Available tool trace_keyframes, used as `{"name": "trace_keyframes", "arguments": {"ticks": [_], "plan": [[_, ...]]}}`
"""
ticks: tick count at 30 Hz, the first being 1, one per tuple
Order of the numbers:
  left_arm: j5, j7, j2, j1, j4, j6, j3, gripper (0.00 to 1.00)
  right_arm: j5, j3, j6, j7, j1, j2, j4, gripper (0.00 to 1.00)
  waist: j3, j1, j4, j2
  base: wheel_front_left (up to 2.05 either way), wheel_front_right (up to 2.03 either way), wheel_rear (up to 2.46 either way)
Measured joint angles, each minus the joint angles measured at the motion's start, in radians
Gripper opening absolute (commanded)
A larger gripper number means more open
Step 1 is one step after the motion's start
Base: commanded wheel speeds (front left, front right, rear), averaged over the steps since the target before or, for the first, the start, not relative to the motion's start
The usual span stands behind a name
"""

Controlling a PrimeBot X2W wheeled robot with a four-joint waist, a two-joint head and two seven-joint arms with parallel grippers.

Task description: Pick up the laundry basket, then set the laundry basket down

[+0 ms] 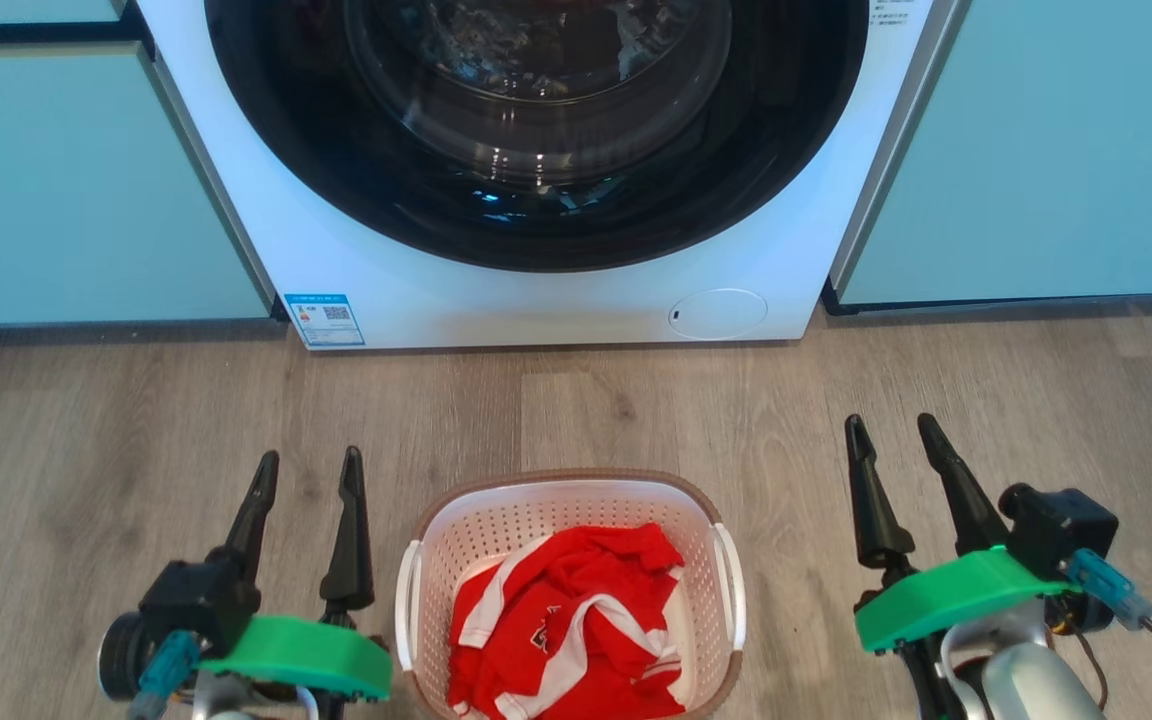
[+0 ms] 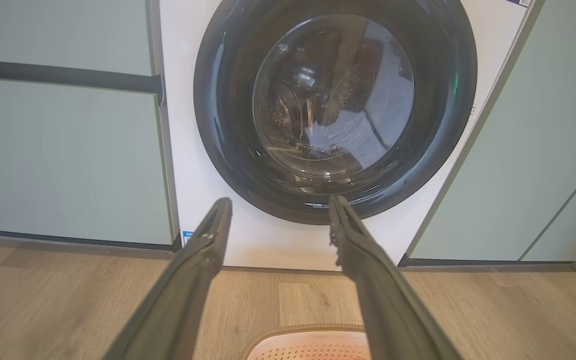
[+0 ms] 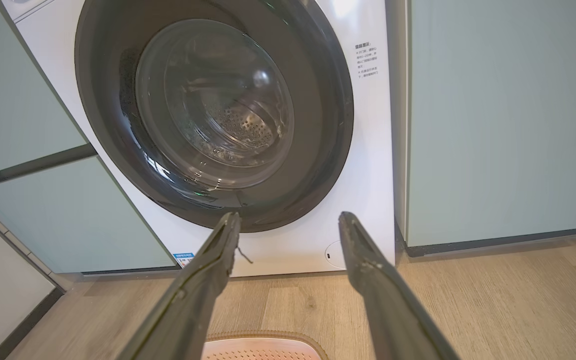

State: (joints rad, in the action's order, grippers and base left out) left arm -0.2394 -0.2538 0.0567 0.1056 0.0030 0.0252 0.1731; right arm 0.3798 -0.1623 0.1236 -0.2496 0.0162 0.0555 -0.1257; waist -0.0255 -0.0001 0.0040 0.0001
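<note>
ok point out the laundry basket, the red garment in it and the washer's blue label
laundry basket (image 1: 536, 515): head view, far perforated inner wall
red garment (image 1: 586, 590): head view, middle of the crumpled cloth
blue label (image 1: 325, 320): head view, centre of the sticker

laundry basket (image 1: 536, 520) on floor (image 1: 636, 400) before washing machine (image 1: 536, 305), garment (image 1: 566, 620) inside, cabinets (image 1: 66, 190) flanking machine

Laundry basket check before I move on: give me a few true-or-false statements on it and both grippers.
1. The cream-white perforated plastic laundry basket with a brown rim sits on the wooden floor. True.
2. The basket is empty. False: red and white clothing lies in it.
3. The left gripper is shut on a basket handle. False: it is open and empty, beside the basket.
4. The right gripper is open, holding nothing. True.
</note>
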Motion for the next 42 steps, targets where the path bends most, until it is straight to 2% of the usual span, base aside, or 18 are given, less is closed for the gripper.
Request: {"name": "trace_keyframes", "arguments": {"ticks": [16, 17, 22, 42], "plan": [[-0.024, 0.000, 0.000, 0.000, -0.002, -0.012, -0.019, 1.00, 0.019, 0.004, 0.000, 0.000, 0.000, 0.000, -0.011, 1.00, -0.002, 0.0000, 0.000, 0.0000, 0.00, 0.00, 0.00], [-0.027, 0.000, 0.000, 0.000, 0.006, -0.016, -0.019, 0.00, 0.019, 0.003, 0.000, 0.002, 0.000, 0.000, -0.020, 0.00, -0.003, 0.0000, 0.000, 0.0000, 0.00, 0.00, 0.00], [-0.035, 0.008, 0.000, 0.030, 0.082, -0.016, -0.017, 0.00, 0.025, -0.002, 0.000, 0.006, -0.035, 0.000, -0.093, 0.00, -0.002, 0.0000, 0.000, 0.0000, 0.00, 0.00, 0.00], [-0.265, 0.051, 0.002, 0.024, 0.113, -0.035, -0.024, 0.00, 0.230, 0.024, 0.000, 0.047, -0.042, 0.002, -0.099, 0.00, 0.002, 0.0001, -0.001, 0.0000, 0.00, 0.00, 0.00]]}}
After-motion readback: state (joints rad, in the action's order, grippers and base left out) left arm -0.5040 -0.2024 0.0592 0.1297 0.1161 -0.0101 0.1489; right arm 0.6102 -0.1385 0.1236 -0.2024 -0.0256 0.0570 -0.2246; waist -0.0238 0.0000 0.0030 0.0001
